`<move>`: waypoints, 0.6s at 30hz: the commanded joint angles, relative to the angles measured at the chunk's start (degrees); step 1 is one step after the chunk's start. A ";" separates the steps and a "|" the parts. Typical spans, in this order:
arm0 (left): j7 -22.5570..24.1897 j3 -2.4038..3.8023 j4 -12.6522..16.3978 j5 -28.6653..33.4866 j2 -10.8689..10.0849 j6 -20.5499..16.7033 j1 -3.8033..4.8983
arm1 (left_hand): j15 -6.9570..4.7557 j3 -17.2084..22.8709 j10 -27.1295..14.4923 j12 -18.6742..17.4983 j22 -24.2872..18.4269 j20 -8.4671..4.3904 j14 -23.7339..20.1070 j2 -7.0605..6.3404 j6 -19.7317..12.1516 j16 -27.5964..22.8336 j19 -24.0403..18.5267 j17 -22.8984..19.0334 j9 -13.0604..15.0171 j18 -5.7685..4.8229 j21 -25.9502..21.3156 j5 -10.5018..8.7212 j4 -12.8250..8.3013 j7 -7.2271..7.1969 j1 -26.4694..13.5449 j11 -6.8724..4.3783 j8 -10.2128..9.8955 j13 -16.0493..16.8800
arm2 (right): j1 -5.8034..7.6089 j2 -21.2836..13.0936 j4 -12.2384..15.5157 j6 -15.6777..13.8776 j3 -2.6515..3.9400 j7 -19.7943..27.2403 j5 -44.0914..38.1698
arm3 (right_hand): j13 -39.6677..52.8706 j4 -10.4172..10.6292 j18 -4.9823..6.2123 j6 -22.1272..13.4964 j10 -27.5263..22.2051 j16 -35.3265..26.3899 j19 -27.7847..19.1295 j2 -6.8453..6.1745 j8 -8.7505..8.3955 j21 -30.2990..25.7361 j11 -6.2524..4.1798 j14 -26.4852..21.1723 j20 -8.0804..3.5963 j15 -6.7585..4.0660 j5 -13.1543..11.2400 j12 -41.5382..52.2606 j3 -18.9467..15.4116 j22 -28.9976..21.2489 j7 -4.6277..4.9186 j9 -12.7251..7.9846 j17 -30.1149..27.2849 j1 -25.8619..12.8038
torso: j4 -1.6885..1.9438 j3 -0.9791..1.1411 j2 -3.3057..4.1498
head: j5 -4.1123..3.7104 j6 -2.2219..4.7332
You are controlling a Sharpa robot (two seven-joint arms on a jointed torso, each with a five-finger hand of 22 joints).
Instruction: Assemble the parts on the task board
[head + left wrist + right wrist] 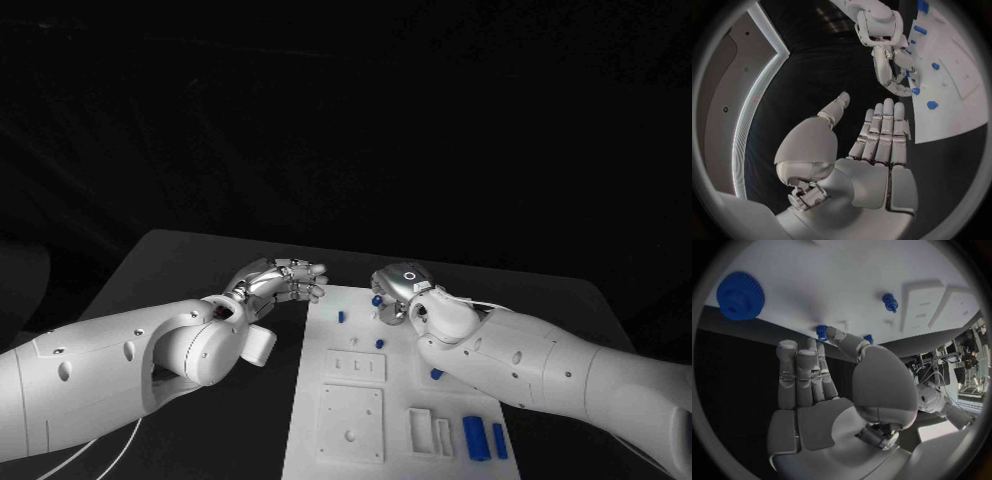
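The task board (378, 420) is lying in the middle of the black desk (173, 262), long side running away from the robot. On it, in the head view, I am counting two blue cylinders (475, 437) lying side by side near its close right corner, beside two white slotted blocks (421, 431). Farther up, small blue pegs (342, 316) are standing in the board; I can see about four of them, but some are too small to be sure. In the right wrist view one blue gear (740, 295) is lying flat on the board near its edge, and one blue peg (890, 302) is standing apart from it.

The right hand (402, 288) is hovering at the far end of the board. Its fingers (797, 371) are extended and apart, and its thumb tip is touching or just beside a small blue part (821, 332) at the board edge; I cannot tell if it is really gripping it.

The left hand (280, 282) is hanging over the desk just beside the board's far left corner, fingers straight, holding nothing.
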 commanded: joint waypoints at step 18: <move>0.81 0.05 -0.63 -0.30 -0.81 0.88 0.09 | 0.21 0.26 2.07 0.54 0.65 -0.21 0.21 -0.18 1.16 -0.36 -0.15 -0.03 0.06 1.05 -0.26 0.24 -0.40 0.22 -0.60 -0.36 -0.03 0.29 | 2.92 -12.58 13.33 -1.94 3.61 8.35 12.22 | 0.76 0.35 4.88 -0.24 2.97 -0.04 -0.81 -1.48 -0.23 -0.52 -1.19 -0.21 0.52 -0.61 0.13 1.66 -3.33 0.74 0.08 0.01 -0.76 -3.03 | -0.44 0.26 -0.01 | -0.31 1.54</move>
